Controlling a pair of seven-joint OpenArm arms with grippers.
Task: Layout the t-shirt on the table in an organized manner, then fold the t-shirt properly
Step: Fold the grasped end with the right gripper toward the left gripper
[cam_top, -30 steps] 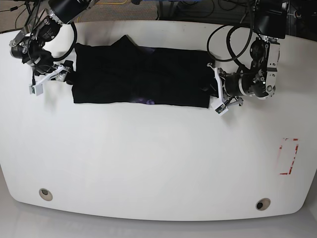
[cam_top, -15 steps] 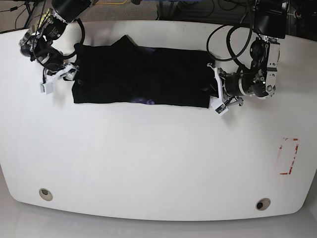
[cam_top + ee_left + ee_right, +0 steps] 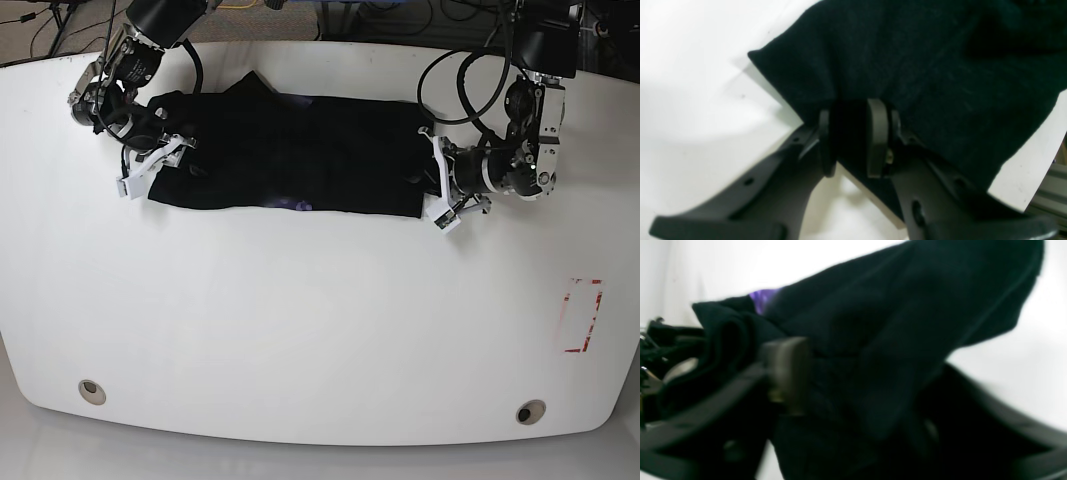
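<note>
I have the t-shirt (image 3: 285, 160), a long black band on the table (image 3: 320, 330), pinched by the left gripper (image 3: 853, 140) at one end, the right gripper (image 3: 853, 390) half-closed over the other; soft, limp cloth, best held at its end hems.

The t-shirt (image 3: 285, 160) is matt, fuzzy black cloth; the table (image 3: 320, 320) is smooth, glossy white.

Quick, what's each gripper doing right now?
Left gripper: shut on the t-shirt edge.
Right gripper: around the shirt's other end, grip cannot be told.
</note>
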